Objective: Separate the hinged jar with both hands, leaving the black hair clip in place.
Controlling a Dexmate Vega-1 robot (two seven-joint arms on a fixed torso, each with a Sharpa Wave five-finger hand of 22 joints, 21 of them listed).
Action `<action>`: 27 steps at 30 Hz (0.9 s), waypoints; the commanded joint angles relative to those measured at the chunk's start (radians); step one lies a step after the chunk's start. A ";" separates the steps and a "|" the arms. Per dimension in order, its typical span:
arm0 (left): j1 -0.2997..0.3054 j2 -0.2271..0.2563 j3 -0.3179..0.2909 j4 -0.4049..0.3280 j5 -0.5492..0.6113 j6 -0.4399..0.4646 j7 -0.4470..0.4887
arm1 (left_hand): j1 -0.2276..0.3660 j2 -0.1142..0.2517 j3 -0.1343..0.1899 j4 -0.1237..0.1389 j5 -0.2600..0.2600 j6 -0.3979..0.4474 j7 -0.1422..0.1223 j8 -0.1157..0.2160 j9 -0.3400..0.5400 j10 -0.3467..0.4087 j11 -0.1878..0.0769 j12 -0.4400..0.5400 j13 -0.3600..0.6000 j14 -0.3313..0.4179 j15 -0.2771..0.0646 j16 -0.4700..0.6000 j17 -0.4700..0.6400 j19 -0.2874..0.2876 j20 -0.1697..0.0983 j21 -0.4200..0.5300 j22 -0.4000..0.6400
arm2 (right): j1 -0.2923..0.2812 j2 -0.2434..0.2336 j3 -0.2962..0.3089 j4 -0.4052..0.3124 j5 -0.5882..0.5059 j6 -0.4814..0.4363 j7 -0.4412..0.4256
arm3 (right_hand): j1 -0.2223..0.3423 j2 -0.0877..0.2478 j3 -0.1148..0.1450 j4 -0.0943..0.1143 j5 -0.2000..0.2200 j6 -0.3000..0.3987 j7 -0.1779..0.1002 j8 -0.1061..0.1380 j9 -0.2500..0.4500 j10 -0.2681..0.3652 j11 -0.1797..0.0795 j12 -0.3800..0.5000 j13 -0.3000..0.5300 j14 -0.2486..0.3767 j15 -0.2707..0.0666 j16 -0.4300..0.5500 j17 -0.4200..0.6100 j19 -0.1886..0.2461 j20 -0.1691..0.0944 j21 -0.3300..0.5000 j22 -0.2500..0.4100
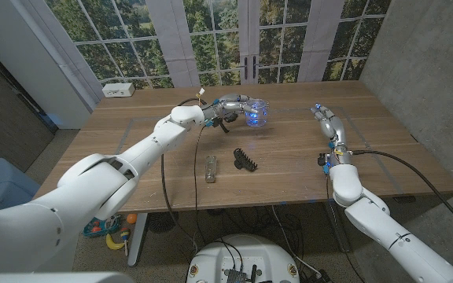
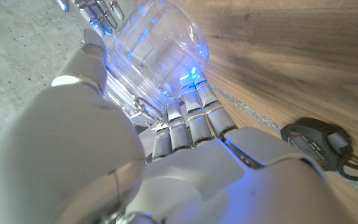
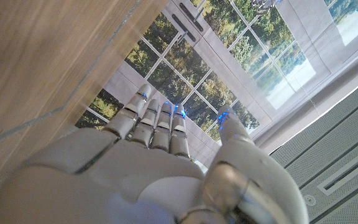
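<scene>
The clear glass jar (image 1: 255, 112) is at the far middle of the table, glowing blue from my hand's lights. My left hand (image 1: 228, 107) grips it from the side, and in the left wrist view the fingers (image 2: 188, 115) wrap round the jar (image 2: 157, 43). The black hair clip (image 1: 245, 160) lies on the wood nearer me, apart from both hands. A small clear oblong piece (image 1: 210, 167) lies just left of the clip. My right hand (image 1: 326, 119) is at the right of the table, fingers (image 3: 157, 121) slightly bent and close together, holding nothing.
A white box (image 1: 118, 90) sits at the table's far left corner (image 1: 101, 106). A black round disc with a cable (image 2: 316, 140) lies on the wood close to my left hand. Windows stand behind the table. A grey wall is at the right.
</scene>
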 commanded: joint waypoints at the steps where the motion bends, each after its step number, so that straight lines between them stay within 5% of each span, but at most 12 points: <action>1: -0.007 0.041 -0.008 -0.055 -0.051 0.045 -0.123 | 0.199 0.210 0.049 0.041 0.007 0.296 -0.062 0.203 0.070 0.385 -0.173 0.152 0.195 0.387 -0.328 0.112 0.207 -0.002 -0.001 0.008 0.001 | -0.019 0.001 -0.030 -0.089 -0.194 -0.112 -0.128 | 0.008 0.007 0.008 -0.001 0.008 0.016 -0.002 0.007 0.004 0.015 -0.004 0.008 0.003 0.024 -0.003 0.014 0.006 0.017 0.000 0.008 0.003; 14: -0.037 0.043 -0.019 -0.022 -0.117 0.081 -0.270 | 0.198 0.207 0.051 0.040 0.008 0.297 -0.062 0.208 0.073 0.390 -0.175 0.154 0.211 0.391 -0.328 0.111 0.215 -0.007 0.000 0.014 0.001 | -0.017 0.017 -0.074 -0.122 -0.362 -0.212 -0.244 | 0.050 0.008 0.017 -0.007 0.016 0.049 -0.024 0.014 0.005 0.044 -0.020 0.019 0.013 0.066 -0.037 0.045 0.025 0.060 0.029 0.024 0.009; 23: -0.051 0.010 -0.054 0.062 -0.191 0.082 -0.365 | 0.197 0.206 0.053 0.039 0.009 0.299 -0.061 0.212 0.074 0.392 -0.178 0.155 0.224 0.394 -0.328 0.112 0.223 -0.008 -0.001 0.020 0.001 | 0.002 0.030 -0.113 -0.112 -0.453 -0.252 -0.314 | 0.082 -0.021 0.013 -0.019 0.015 0.067 -0.029 0.018 0.006 0.066 -0.026 0.026 0.019 0.087 -0.045 0.061 0.033 0.079 0.041 0.031 0.012; 27: -0.055 -0.002 -0.069 0.088 -0.214 0.086 -0.392 | 0.197 0.205 0.054 0.039 0.010 0.298 -0.061 0.213 0.076 0.393 -0.179 0.156 0.229 0.396 -0.327 0.112 0.226 -0.009 -0.002 0.023 0.001 | 0.018 0.056 -0.138 -0.091 -0.516 -0.292 -0.381 | 0.174 -0.054 0.017 -0.026 0.010 0.122 -0.045 0.035 0.008 0.126 -0.041 0.050 0.035 0.130 -0.078 0.093 0.051 0.115 0.031 0.045 0.015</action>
